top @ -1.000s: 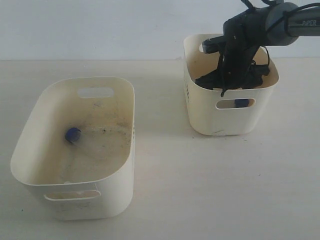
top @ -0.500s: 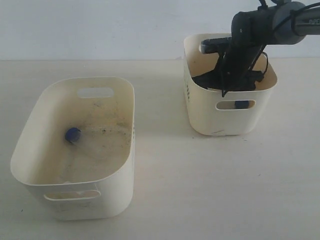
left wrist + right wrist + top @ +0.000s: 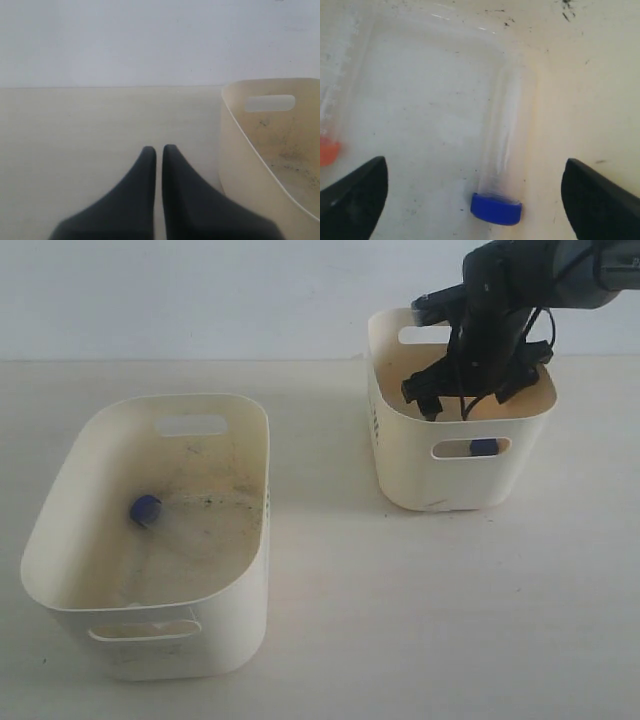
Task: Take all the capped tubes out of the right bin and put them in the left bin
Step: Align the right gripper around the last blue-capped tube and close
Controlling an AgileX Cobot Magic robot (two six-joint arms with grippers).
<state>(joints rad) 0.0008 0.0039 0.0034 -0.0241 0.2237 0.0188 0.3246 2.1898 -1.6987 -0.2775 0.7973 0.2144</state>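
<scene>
The right gripper (image 3: 475,162) hangs spread wide over the right bin (image 3: 460,490), holding nothing. A blue-capped tube (image 3: 502,145) lies on the bin floor below it. An orange cap (image 3: 327,151), probably another tube's, shows at the frame edge. The left gripper (image 3: 159,150) is clenched and empty near the left bin (image 3: 160,650), where a lone tube (image 3: 146,508) lies.

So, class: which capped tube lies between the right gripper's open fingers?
The blue-capped tube in the right bin: it lies between the fingers of the right gripper, while the orange-capped tube sits off beyond one finger.
</scene>
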